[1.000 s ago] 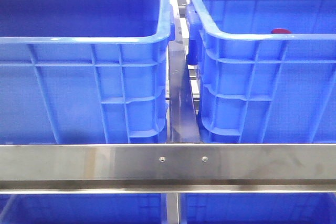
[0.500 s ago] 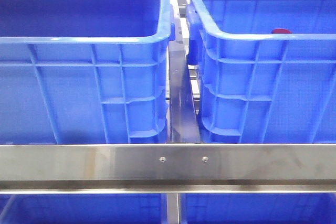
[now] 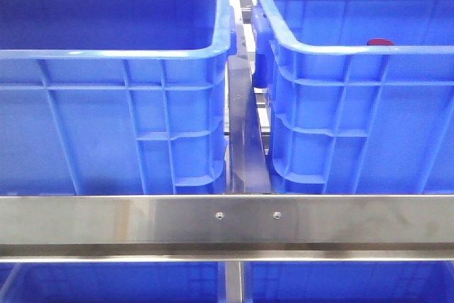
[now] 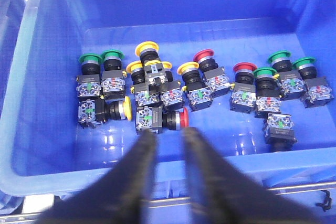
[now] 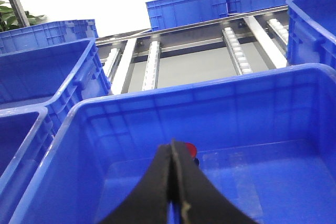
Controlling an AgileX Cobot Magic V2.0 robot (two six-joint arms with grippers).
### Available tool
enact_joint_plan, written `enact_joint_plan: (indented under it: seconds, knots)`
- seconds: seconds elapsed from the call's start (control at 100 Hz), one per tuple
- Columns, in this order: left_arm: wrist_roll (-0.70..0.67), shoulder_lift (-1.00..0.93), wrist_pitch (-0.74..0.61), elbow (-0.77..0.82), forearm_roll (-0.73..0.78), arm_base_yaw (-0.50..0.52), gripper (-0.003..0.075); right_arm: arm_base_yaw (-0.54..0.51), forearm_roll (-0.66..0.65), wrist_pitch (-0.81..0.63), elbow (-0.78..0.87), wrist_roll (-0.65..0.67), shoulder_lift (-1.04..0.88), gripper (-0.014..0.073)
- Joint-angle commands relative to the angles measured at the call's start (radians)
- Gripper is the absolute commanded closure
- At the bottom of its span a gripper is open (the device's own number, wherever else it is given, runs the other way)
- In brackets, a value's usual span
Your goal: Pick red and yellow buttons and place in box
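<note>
A steel rail [image 3: 227,221] fronts two blue crates; the box [image 3: 355,49] at right shows a red cap [image 3: 379,42]. Left gripper [image 4: 166,134] gapes empty over red and yellow buttons [image 4: 176,120]. Right gripper [image 5: 173,153] is closed, empty.

The big blue ribbed plastic crate [image 3: 128,118] looks smooth with a slight sheen, same as its twin blue plastic crate [image 3: 355,118] beside it. Just below both runs a brushed stainless steel rail [image 3: 227,221], dull-shiny and streaky. The mushroom-head push buttons [image 4: 173,90] have glossy plastic caps, and the crate floor [image 4: 220,140] under them is shiny.
</note>
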Motion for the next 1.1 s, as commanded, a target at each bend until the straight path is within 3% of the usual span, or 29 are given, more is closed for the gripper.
enact_joint_plan:
  seconds: [0.0,0.06,0.12,0.37,1.09]
  knots:
    - [-0.005,-0.003,-0.077,-0.024,-0.014,0.002,0.0328,0.002,-0.013,0.028,-0.030,-0.016,-0.004,0.0662]
    - [-0.005,0.000,-0.077,-0.024,-0.014,0.002,0.0227,0.002,-0.013,0.028,-0.030,-0.016,-0.004,0.0662]
    - [-0.005,0.007,-0.077,-0.024,-0.014,0.002,0.0199,0.002,-0.013,0.030,-0.030,-0.016,-0.004,0.0662]
    - [-0.005,0.121,-0.116,-0.054,-0.025,-0.004,0.0207,0.002,-0.013,0.034,-0.030,-0.016,-0.004,0.0662]
    - [-0.005,0.767,-0.078,-0.409,-0.033,-0.034,0.0207,0.002,-0.013,0.056,-0.030,-0.016,-0.004,0.0662]
